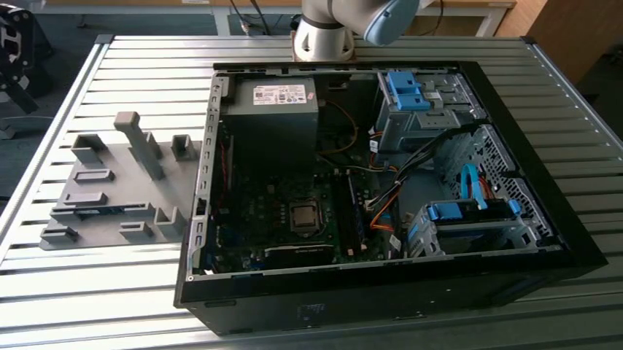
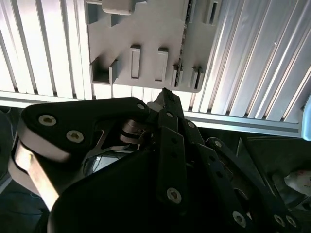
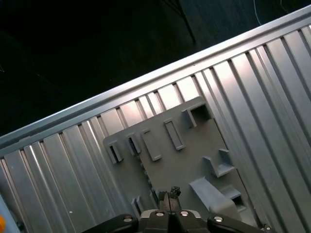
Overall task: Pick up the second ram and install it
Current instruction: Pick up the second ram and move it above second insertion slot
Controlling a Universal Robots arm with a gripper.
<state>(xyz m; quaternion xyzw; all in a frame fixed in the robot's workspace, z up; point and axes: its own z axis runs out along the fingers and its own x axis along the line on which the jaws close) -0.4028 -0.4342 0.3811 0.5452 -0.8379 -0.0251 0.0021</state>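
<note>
Gripper (image 3: 169, 194): hanging above the grey holder tray (image 3: 187, 162), jaws closing together on nothing (tips meeting in both wrist views).
Second ram (image 2: 181, 53): standing on edge in a tray slot, just past the gripper tips, untouched.
Slatted metal table (image 3: 272, 97): carrying the tray.
Computer case (image 1: 545, 240): lying open beside the tray.

Arm (image 1: 341, 25) cut off by exterior view's upper edge; tool (image 3: 168, 194) partly cropped.

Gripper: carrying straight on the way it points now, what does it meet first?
Probably the grey holder, which lies just beyond the gripper in both wrist views. How far off it lies is unclear.
</note>
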